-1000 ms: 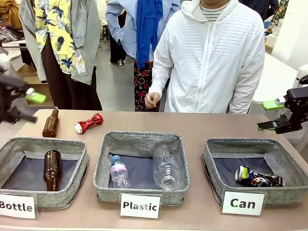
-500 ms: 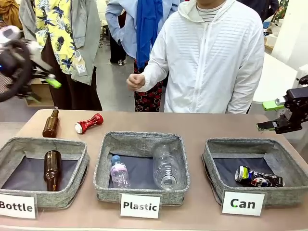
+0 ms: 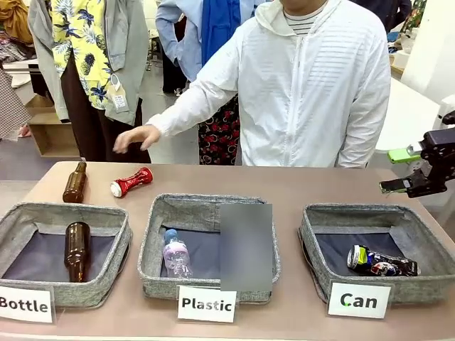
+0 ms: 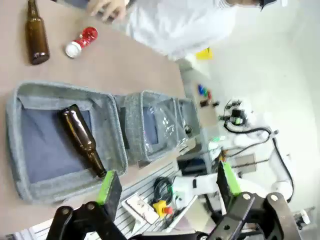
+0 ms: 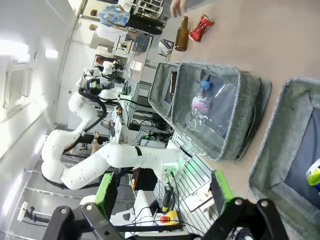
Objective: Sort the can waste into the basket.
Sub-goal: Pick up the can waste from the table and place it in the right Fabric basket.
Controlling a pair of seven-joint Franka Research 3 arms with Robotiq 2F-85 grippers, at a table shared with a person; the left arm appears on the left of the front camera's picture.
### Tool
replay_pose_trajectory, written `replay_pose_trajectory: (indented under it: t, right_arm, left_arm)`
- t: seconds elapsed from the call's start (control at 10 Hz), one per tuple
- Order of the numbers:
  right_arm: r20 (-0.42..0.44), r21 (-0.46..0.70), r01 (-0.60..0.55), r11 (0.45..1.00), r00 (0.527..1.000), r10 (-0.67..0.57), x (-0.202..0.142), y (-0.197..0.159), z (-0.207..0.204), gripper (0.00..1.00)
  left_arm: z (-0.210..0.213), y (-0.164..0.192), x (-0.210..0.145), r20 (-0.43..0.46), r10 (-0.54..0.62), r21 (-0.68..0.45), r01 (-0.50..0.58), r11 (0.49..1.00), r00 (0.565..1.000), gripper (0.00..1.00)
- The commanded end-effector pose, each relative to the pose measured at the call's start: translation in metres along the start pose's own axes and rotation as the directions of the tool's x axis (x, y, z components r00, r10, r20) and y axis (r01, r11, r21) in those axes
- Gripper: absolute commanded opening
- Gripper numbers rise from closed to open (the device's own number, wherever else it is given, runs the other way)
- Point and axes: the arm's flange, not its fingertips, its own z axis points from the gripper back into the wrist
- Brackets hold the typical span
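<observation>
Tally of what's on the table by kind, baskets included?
Brown bottles: 2 (loose brown bottle, binned brown bottle)
Plastic bottles: 2 (small plastic bottle, big clear bottle)
Cans: 2 (red can, black can)
Baskets: 3 (Bottle basket, Plastic basket, Can basket)
Total: 9

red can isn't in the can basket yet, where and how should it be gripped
Grip the red can at its crushed narrow waist, coming straight down from above and closing across its length. It lies on its side on the table, flared at both ends, so the waist probably holds best.
</observation>
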Motion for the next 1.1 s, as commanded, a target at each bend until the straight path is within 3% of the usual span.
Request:
replay_pose_trajectory:
  t: [0.0,0.2,0.5,0.6,0.8,1.0]
  right_arm:
    - [-0.013,-0.004,0.002,1.0,1.0,-0.002,-0.001,0.003,0.002,1.0]
    - [-0.013,-0.004,0.002,1.0,1.0,-0.002,-0.001,0.003,0.002,1.0]
    - [-0.013,-0.004,0.002,1.0,1.0,-0.002,-0.001,0.003,0.002,1.0]
    - [-0.013,-0.004,0.002,1.0,1.0,-0.002,-0.001,0.003,0.002,1.0]
    - [-0.013,-0.004,0.002,1.0,1.0,-0.002,-0.001,0.003,0.002,1.0]
    - [-0.013,-0.004,0.002,1.0,1.0,-0.002,-0.001,0.003,0.002,1.0]
  left_arm:
    - [0.005,0.03,-0.032,0.123,0.049,-0.057,-0.042,0.997,0.991,1.0]
    - [0.008,0.051,-0.051,0.193,0.11,-0.105,-0.091,0.99,0.975,1.0]
    - [-0.005,0.053,-0.03,0.131,0.11,-0.1,-0.097,0.99,0.985,1.0]
    - [-0.017,0.044,-0.01,0.062,0.108,-0.055,-0.105,0.993,0.992,1.0]
    - [-0.063,0.027,0.07,-0.144,0.085,0.011,-0.084,0.996,0.986,1.0]
    - [-0.123,0.019,0.133,-0.269,0.184,0.142,-0.15,0.979,0.946,1.0]
